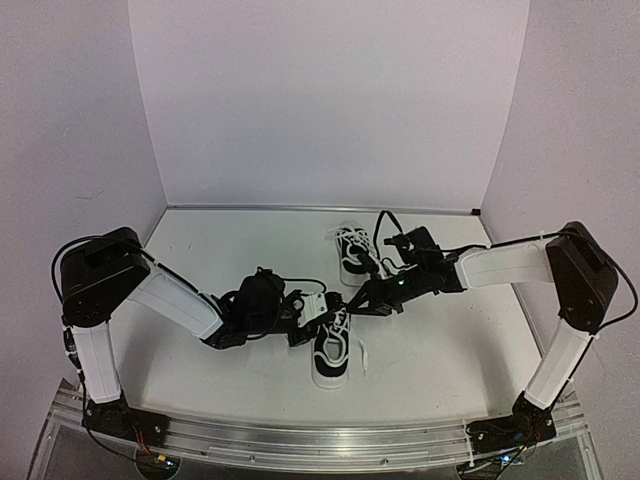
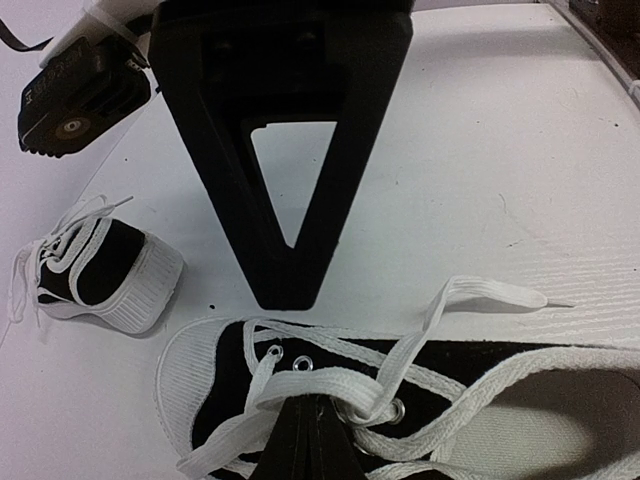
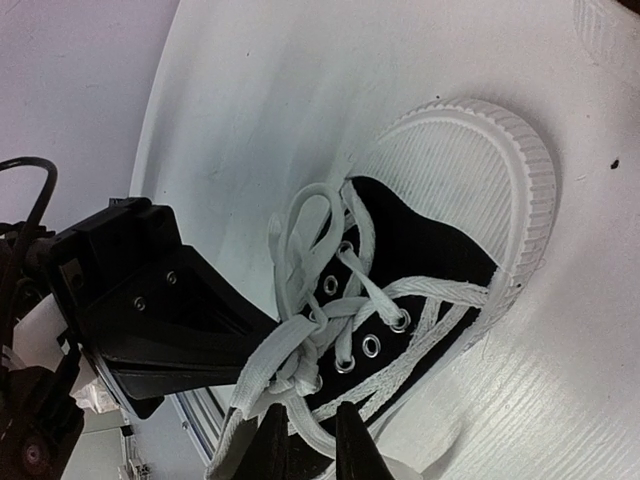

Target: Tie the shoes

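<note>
— What lay on the tabletop?
— Two things: a near shoe and a far shoe close behind it. Both sat mid-tabletop, well away from the walls and the front rail.
— Room to move?
— Bare surface lay to the left, to the right and in front.
— And the two claws?
— Both were at the near shoe's laces. The left claw was pinched closed among them. The right claw was narrow, with a lace between its fingers. I couldn't tell whether it gripped.

Black, white-soled near sneaker and far sneaker, both upright, laces loose.
</note>
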Controlling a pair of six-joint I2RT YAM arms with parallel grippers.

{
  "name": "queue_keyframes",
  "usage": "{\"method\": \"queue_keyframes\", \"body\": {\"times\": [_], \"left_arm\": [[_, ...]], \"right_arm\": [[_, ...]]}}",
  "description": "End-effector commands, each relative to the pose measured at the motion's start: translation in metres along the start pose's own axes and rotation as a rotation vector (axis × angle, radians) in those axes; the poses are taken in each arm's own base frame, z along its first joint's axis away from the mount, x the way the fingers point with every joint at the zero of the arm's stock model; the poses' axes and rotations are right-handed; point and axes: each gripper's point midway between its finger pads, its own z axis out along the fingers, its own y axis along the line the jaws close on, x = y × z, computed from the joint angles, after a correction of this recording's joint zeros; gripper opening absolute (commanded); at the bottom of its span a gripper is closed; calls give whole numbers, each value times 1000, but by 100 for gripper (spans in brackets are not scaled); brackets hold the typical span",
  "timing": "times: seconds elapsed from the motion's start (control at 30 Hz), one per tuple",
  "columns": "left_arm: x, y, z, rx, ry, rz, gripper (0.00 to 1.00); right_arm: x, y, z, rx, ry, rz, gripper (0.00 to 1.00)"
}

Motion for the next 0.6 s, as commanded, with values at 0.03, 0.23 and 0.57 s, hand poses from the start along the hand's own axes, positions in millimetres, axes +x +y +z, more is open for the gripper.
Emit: {"method": "queue_keyframes", "body": {"times": [0.03, 0.23, 0.57], "left_arm": [[-6, 3, 1, -5, -30, 19, 0], [-7, 3, 1, -5, -33, 21, 0], [-6, 3, 1, -2, -34, 21, 0]], "right_arm": [[2, 9, 11, -68, 12, -17, 15], [6, 9, 17, -80, 28, -11, 15], [11, 16, 24, -111, 45, -12, 15]]}}
